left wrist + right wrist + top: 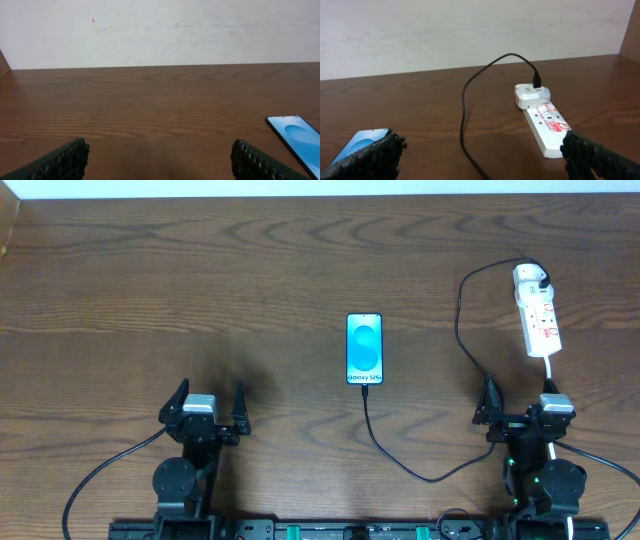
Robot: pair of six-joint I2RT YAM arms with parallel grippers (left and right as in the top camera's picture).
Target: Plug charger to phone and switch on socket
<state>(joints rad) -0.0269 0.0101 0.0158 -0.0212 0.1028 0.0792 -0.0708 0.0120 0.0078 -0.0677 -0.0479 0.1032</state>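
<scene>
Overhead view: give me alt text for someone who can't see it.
A blue-screened phone lies centred on the table, a black charger cable curving from its near edge to the white socket at far right. The left gripper and right gripper sit open and empty in front.

Dark wood-grain surface (150,290) ran under everything. Plain white wall (200,30) stood ahead of the left hand (160,152), small red speck (93,20) on it up-left of that hand. Brown side panel (631,25) rose far right of the right hand (481,146).
</scene>
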